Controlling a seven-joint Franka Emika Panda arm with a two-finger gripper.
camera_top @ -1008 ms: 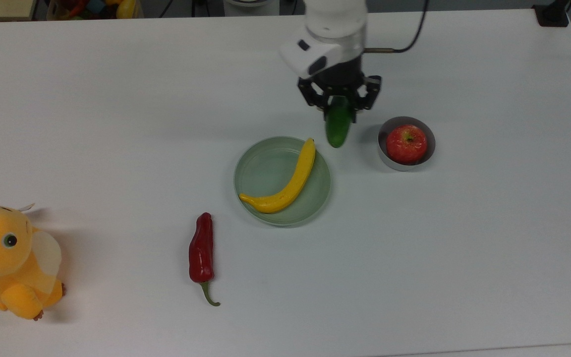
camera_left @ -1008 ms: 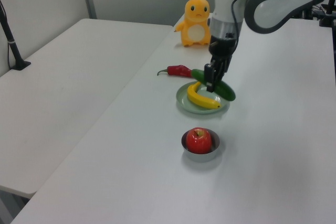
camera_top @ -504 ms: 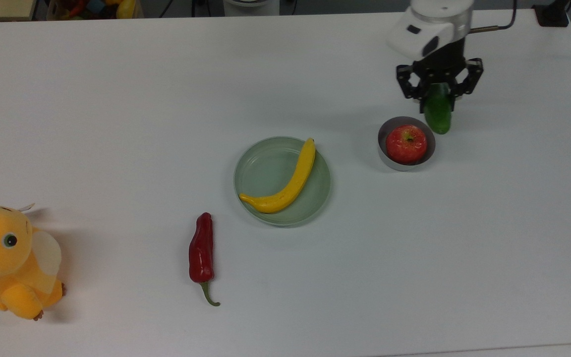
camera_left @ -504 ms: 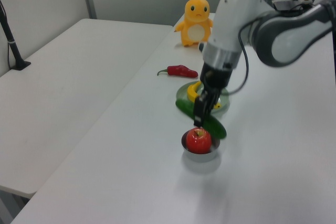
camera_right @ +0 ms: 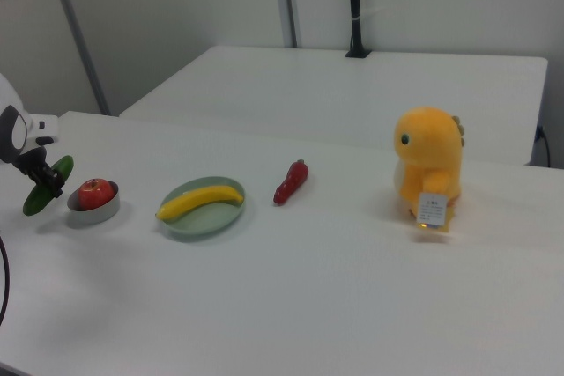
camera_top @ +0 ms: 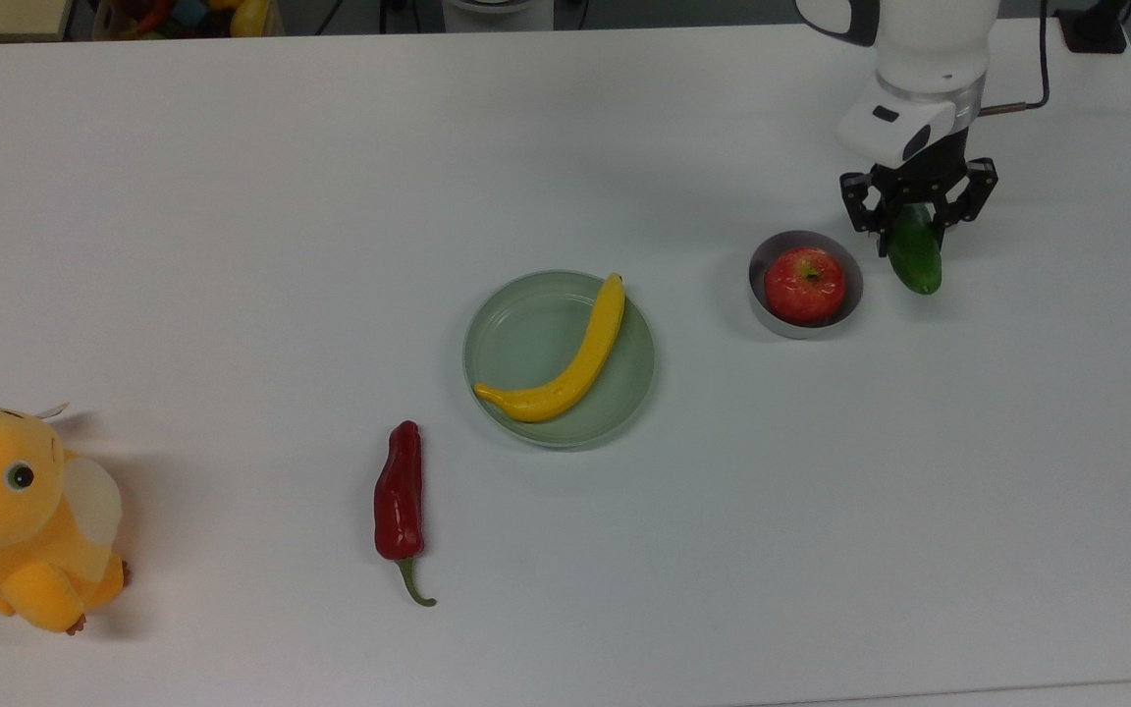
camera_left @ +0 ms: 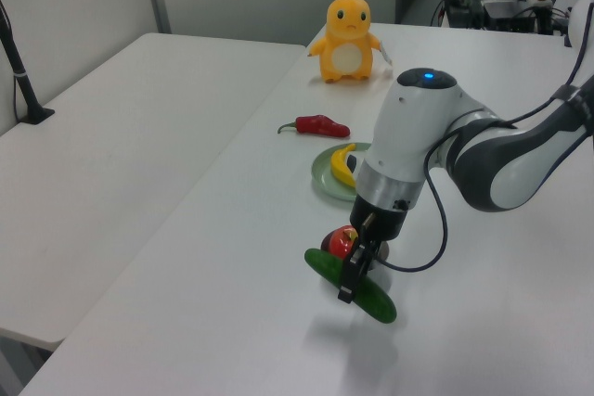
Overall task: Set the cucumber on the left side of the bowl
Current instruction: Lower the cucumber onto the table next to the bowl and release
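My gripper [camera_top: 918,224] [camera_left: 351,277] [camera_right: 41,179] is shut on the dark green cucumber [camera_top: 914,257] [camera_left: 355,289] [camera_right: 46,186], which hangs a little above the table. In the top view it is just to the right of the small grey bowl [camera_top: 787,323], on the top view's right. The bowl [camera_right: 92,211] holds a red apple [camera_top: 805,285] [camera_right: 96,192]. In the left view the cucumber is in front of the bowl [camera_left: 329,242], which my gripper partly hides. In the right view the cucumber is at the bowl's left.
A pale green plate [camera_top: 517,335] [camera_left: 322,176] [camera_right: 207,220] holds a yellow banana [camera_top: 570,361]. A red chili [camera_top: 400,500] [camera_left: 315,125] [camera_right: 290,182] lies beyond it, and a yellow plush toy [camera_top: 21,514] [camera_left: 348,39] [camera_right: 430,165] stands farther off. The table's edge runs past the cucumber on the top view's right.
My gripper has carried the cucumber from beside the plate, past the far side of the bowl, to the bowl's right in the top view, and lower.
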